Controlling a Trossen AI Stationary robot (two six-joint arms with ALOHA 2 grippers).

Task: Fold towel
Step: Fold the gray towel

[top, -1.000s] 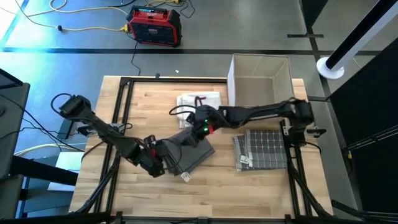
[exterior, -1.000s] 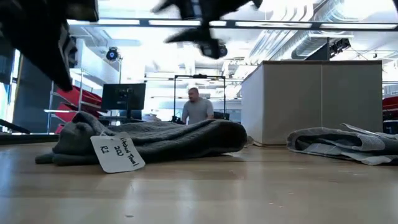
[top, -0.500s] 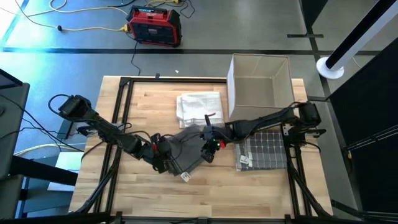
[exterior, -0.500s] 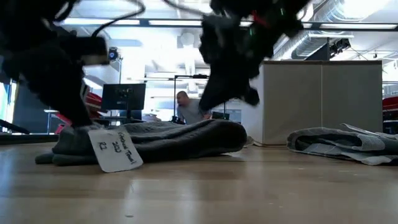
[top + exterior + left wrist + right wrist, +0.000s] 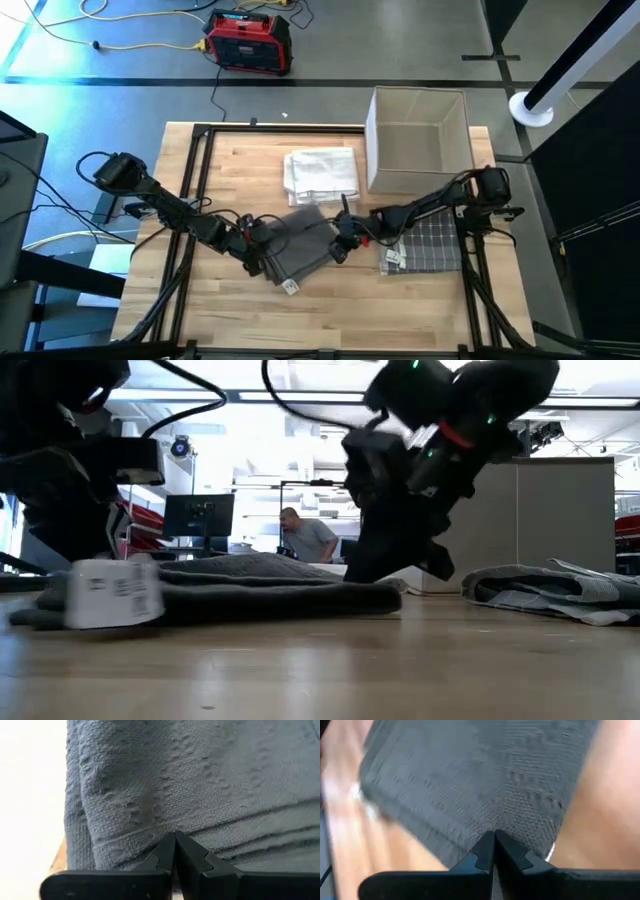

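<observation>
High view. Three cloths lie on the wooden table (image 5: 250, 320): one dark grey towel (image 5: 300, 245) near the centre, one white folded towel (image 5: 320, 172) behind it, and one checked cloth (image 5: 425, 240) on the right side. One open white box (image 5: 418, 140) stands at the far right. The grey towel lies folded, its long axis running diagonally from near-left to far-right; one white tag (image 5: 290, 287) sticks out at its near corner. Two arms are at work. The left gripper (image 5: 258, 255) sits at the towel's left edge; the right gripper (image 5: 340, 245) sits at its right edge. One red equipment case (image 5: 248, 42) stands on the floor beyond the table.

Low view. The grey towel (image 5: 260, 588) lies flat on the tabletop, stretching across the picture's left half, with the tag (image 5: 112, 592) hanging at its left end. The left gripper (image 5: 75, 510) bears on the towel's left end, and the right gripper (image 5: 385, 555) stands at its right end. The checked cloth (image 5: 555, 590) lies well apart at the right. One person (image 5: 305, 538) shows in the room behind.

Left wrist view. The fingers (image 5: 160, 855) are pressed together, their tips pinching a fold of the grey towel (image 5: 200, 785).

Right wrist view. The fingers (image 5: 482, 851) are likewise pressed together, pinching the towel's (image 5: 485, 785) edge above the table (image 5: 610, 810).
</observation>
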